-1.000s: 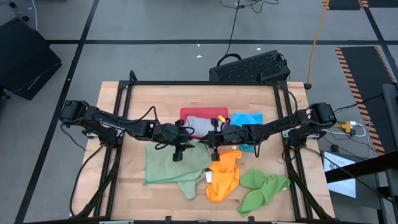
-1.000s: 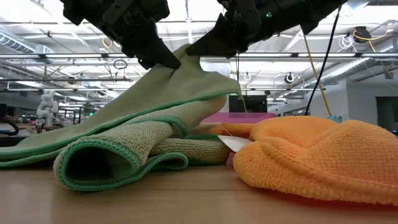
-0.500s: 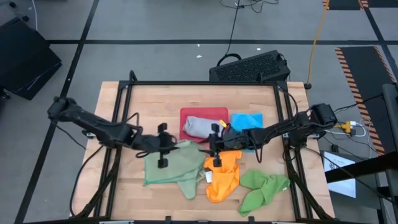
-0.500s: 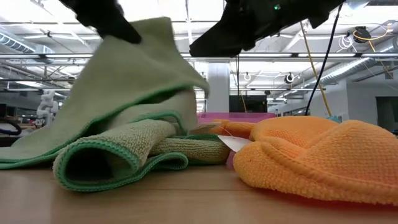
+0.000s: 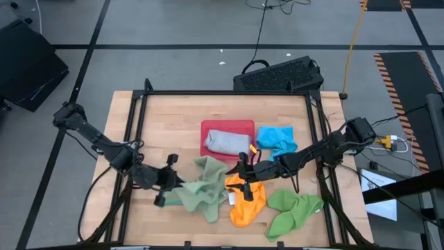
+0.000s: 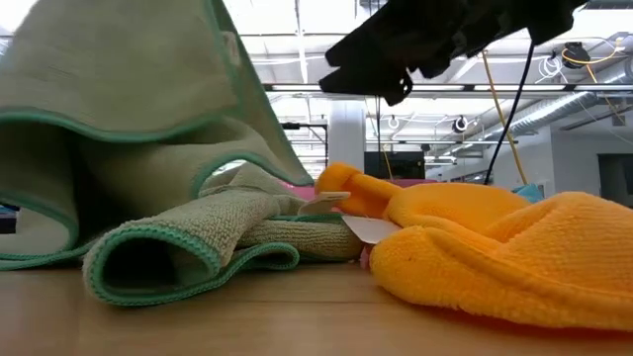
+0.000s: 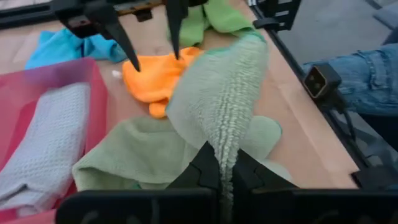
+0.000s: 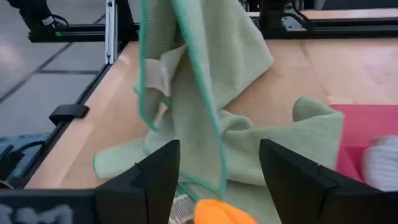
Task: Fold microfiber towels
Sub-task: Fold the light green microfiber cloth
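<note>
A sage green towel [image 5: 198,187] lies bunched on the table's near middle, with my left gripper [image 5: 165,192] shut on its left end. More sage cloth [image 7: 134,155] lies flat beneath it. My right gripper [image 5: 243,170] stands open above the orange towel [image 5: 246,200] and touches nothing. The orange towel's far end sits humped up on the table. A grey towel [image 5: 224,142] rests in the red tray [image 5: 208,127]. A bright blue towel [image 5: 276,139] and a bright green towel [image 5: 291,212] lie on the right. My left gripper pinches a gathered ridge of the sage towel [image 7: 225,146] between its two fingers; how many layers it has, I cannot tell. The fingers come from the table's left, slanting down. The held end is raised and drapes away from the fingers; the far part [image 5: 208,167] rests on the table.
The black frame rails [image 5: 132,139] run along the table's left and right sides. Bare wood [image 5: 166,118] shows at the far left of the table. A person's leg in jeans [image 7: 367,68] shows beyond the table's near edge.
My left gripper has gone toward the table's left and near edges and risen, taking the sage towel's end with it. The towel, spread out before, is now drawn into a bunch. My right gripper has let go of that towel, opened, and shifted a little toward the near edge.
</note>
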